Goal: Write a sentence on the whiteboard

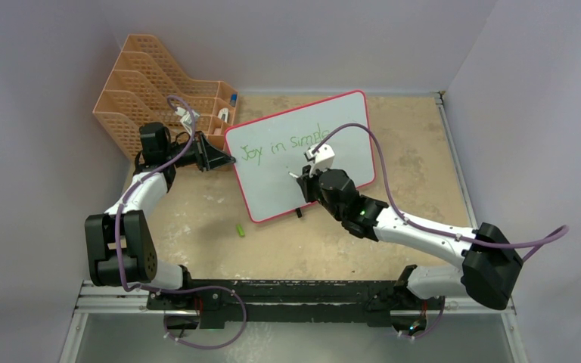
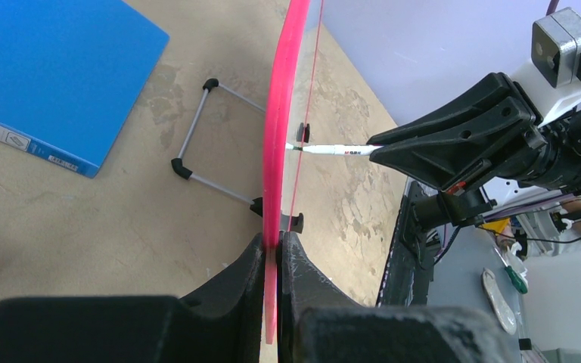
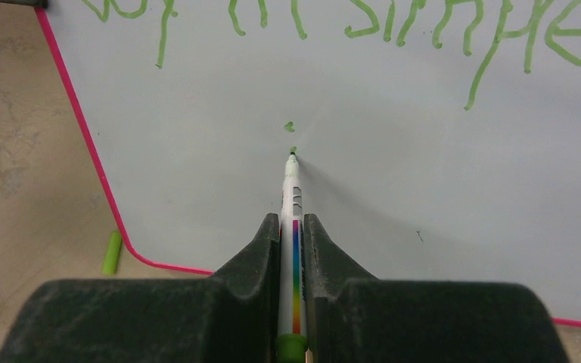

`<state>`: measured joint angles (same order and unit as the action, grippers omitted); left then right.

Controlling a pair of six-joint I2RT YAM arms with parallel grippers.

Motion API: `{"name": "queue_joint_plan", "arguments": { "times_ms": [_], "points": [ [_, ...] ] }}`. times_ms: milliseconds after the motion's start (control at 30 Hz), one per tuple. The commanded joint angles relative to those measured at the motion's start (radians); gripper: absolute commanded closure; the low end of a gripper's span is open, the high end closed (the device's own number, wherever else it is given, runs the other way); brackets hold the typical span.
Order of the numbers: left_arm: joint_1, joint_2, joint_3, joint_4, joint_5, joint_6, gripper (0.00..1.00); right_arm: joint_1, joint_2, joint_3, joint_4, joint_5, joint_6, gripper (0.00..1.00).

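The whiteboard (image 1: 272,193) stands tilted on the table, white with a pink frame. Green handwriting on it, the sentence (image 1: 284,144), reads "Joy in simple" in one line. My left gripper (image 1: 223,159) is shut on the board's left edge; in the left wrist view the pink frame (image 2: 281,113) runs between the closed gripper (image 2: 281,238). My right gripper (image 3: 293,219) is shut on a white marker (image 3: 293,197) with a rainbow stripe. Its green tip touches the whiteboard (image 3: 424,189) under the writing (image 3: 393,23), just below a small green mark (image 3: 290,127).
A green marker cap (image 1: 240,230) lies on the table just off the board's lower left corner. An orange file rack (image 1: 159,91) stands at the back left. A blue folder (image 2: 45,76) lies behind the board, near its wire stand (image 2: 197,136).
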<state>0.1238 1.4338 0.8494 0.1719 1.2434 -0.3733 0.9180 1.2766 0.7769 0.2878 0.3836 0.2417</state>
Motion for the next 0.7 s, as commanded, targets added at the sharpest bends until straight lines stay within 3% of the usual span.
{"name": "queue_joint_plan", "arguments": {
  "times_ms": [0, 667],
  "points": [
    [-0.007, -0.019, 0.036, 0.007, -0.008, 0.019, 1.00, -0.001, 0.019, 0.036, -0.030, 0.025, -0.014, 1.00],
    [-0.007, -0.021, 0.035, 0.010, -0.006, 0.016, 1.00, -0.001, 0.011, 0.024, -0.116, -0.025, -0.015, 1.00]
  ]
}}
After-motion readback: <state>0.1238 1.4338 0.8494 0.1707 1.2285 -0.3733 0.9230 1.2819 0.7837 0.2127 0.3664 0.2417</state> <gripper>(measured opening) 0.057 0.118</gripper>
